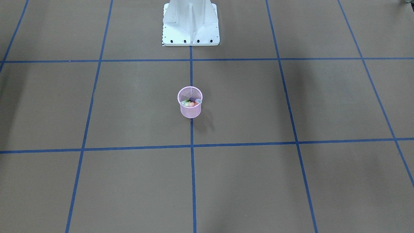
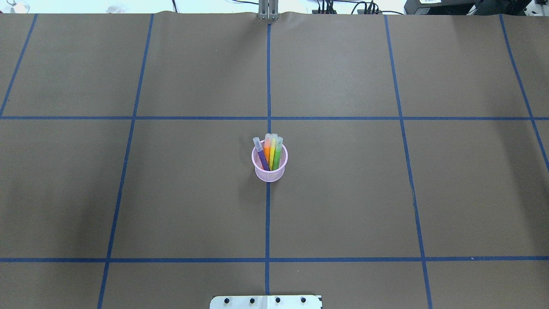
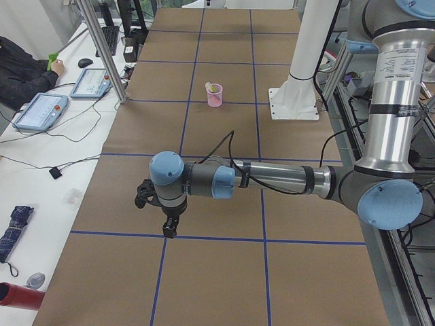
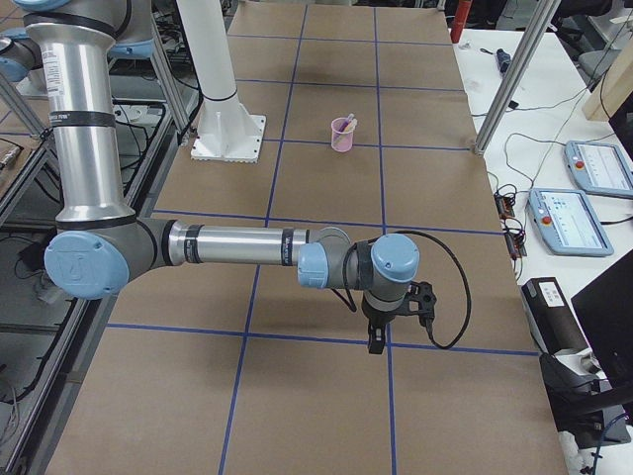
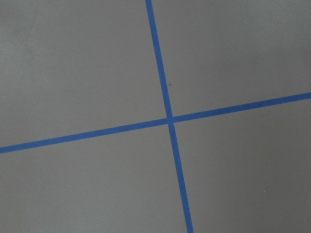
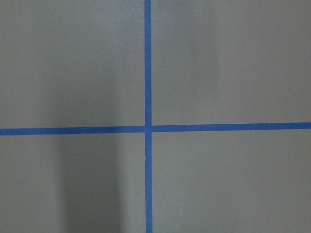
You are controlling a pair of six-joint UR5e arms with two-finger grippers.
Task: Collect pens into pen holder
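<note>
Pens (image 2: pixel 272 151), all four, stand in pen holder (image 2: pixel 269 175) mid-frame; task judged complete; left tool (image 3: pixel 168 231), right tool (image 4: pixel 375 343): aperture cannot tell

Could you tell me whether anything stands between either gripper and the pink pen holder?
Nothing visible does, from the left gripper or the right gripper to the pen holder. All four pens already stand inside it.

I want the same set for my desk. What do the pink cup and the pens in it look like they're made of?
Pink cup: probably painted metal wire mesh, since its inner wall shows a fine mesh-like texture; the rim looks solid. Pens: seemingly matte coloured plastic, with frosted translucent caps.
</note>
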